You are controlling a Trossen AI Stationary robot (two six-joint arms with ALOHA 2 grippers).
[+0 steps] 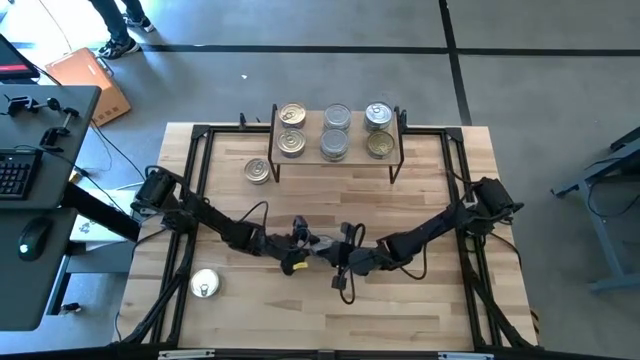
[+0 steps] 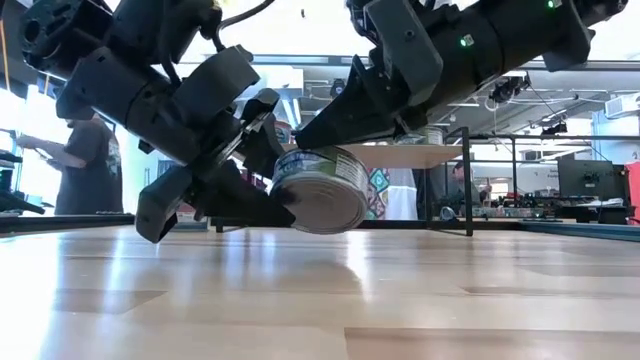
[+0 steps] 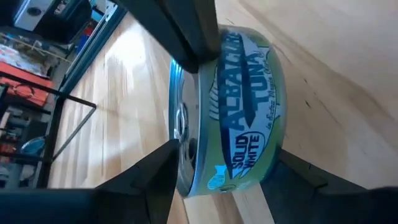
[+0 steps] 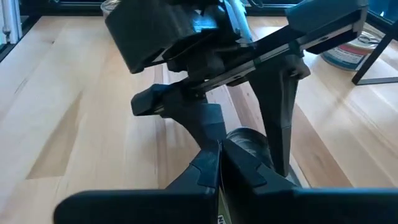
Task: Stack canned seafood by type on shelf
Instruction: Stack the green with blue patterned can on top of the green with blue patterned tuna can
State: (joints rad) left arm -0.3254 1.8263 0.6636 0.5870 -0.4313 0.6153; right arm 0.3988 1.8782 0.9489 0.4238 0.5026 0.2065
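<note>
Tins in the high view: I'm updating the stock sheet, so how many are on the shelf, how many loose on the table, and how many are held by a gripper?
On the shelf: 6 tins
Loose on the table: 2 tins, one beside the shelf, one near the front left
Held in the left gripper: 1 tuna tin
Total: 9 tins
</note>
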